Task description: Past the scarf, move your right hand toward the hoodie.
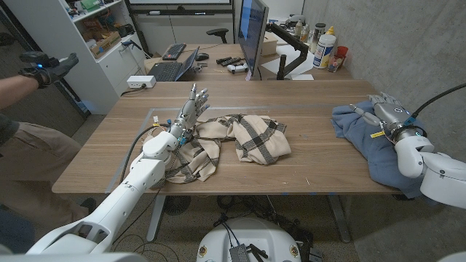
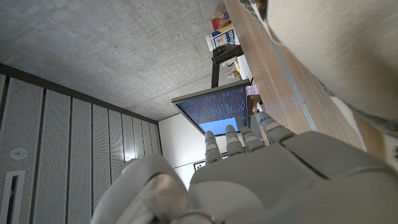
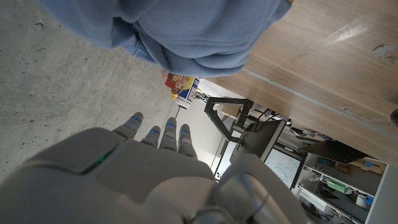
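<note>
While right hand (image 1: 384,109) hovers over hoodie (image 1: 364,138), fingers apart, gripping nothing: ease down at 3 o'clock table end, well clear of scarf (image 1: 233,142) at centre. Contact with cloth possibly made, hard to judge. Left hand (image 1: 188,116) stands open-fingered by scarf, holding nothing.

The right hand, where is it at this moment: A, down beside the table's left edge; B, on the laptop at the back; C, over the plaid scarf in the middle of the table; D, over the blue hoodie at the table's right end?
D: in the head view the right hand sits over the blue hoodie at the table's right end, while the plaid scarf lies apart near the middle.
</note>
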### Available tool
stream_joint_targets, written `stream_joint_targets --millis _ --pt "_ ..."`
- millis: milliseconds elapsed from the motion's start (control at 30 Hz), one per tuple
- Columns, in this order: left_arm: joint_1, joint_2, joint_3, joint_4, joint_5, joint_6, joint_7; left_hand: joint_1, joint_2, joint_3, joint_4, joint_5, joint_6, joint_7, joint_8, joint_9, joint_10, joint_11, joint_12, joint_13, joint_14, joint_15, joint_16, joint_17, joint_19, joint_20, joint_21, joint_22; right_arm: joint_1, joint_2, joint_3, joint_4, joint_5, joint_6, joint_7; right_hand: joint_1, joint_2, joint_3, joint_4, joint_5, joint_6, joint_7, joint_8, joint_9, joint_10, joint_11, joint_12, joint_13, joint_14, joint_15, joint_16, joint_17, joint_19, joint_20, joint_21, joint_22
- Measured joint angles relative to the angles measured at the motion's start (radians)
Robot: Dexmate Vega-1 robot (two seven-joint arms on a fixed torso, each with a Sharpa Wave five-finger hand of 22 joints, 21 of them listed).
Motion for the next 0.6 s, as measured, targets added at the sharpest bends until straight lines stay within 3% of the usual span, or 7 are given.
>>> stream_joint_targets --millis 167,600 --pt "0.0 0.0 0.0 0.0 0.0 0.002 0.0 0.0 0.0 0.0 0.0 0.0 0.0 0.0 0.0 0.0 0.0 0.0 0.0 0.0 0.0 0.0 0.0 0.0 0.0 0.0 0.0 0.0 -0.017 -0.012 0.011 0.001 -0.005 0.004 0.005 -0.004 -0.004 -0.003 -0.003 0.0 0.0 0.0 0.0 0.0 0.0 -0.011 0.0 0.0 0.0 0.0 0.001 0.0 0.0 0.0 0.0 0.0" --pt "0.004 0.001 0.002 -0.006 0.003 0.008 0.003 0.0 0.0 0.0 0.0 0.0 0.0 0.0 0.0 0.0 0.0 0.0 0.0 0.0 0.0 0.0 0.0 0.0 0.0 0.0 0.0 0.0 -0.075 -0.034 0.054 0.009 -0.026 0.009 0.017 -0.004 -0.004 -0.008 0.0 0.0 0.005 -0.005 0.0 0.0 0.0 -0.011 0.0 0.0 0.0 0.0 0.001 0.0 0.004 -0.004 0.0 0.0"
